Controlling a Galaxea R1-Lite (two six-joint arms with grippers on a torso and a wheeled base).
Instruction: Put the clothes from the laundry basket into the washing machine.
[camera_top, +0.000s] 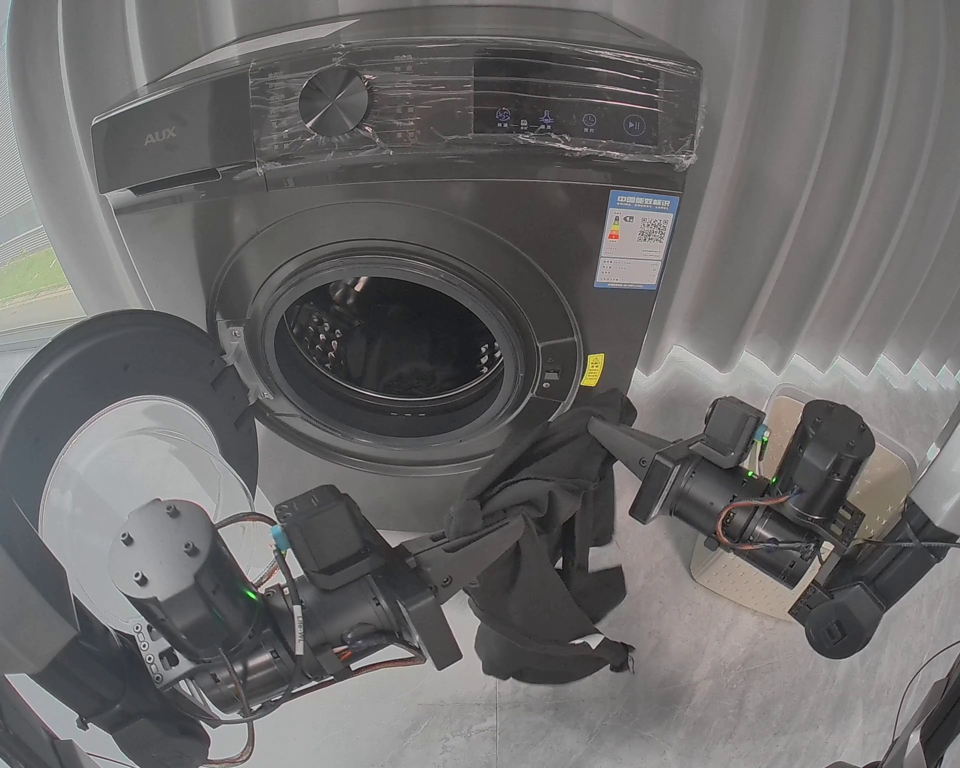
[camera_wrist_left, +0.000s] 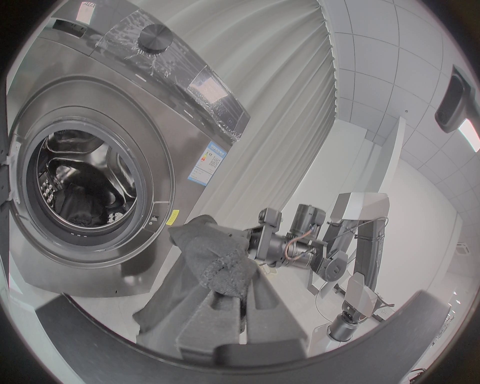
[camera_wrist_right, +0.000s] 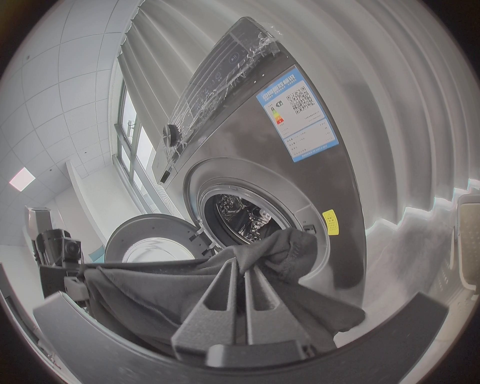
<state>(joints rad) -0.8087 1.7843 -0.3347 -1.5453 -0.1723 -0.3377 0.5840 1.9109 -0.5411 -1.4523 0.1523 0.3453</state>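
Note:
A black garment (camera_top: 545, 540) hangs stretched between both grippers in front of the washing machine (camera_top: 400, 250), below its open drum (camera_top: 390, 345). My left gripper (camera_top: 495, 535) is shut on the garment's left part, and the cloth (camera_wrist_left: 215, 260) bunches over its fingertips. My right gripper (camera_top: 600, 428) is shut on the garment's upper right corner, with the fabric (camera_wrist_right: 190, 290) draped across its fingers. The garment's lower end hangs above the floor. Dark clothing (camera_wrist_left: 75, 202) lies inside the drum. The white laundry basket (camera_top: 880, 470) stands at the right, behind the right arm.
The round door (camera_top: 120, 430) stands swung open at the machine's left, close to my left arm. A white curtain (camera_top: 830, 200) hangs behind and to the right. Pale floor (camera_top: 720, 690) lies in front.

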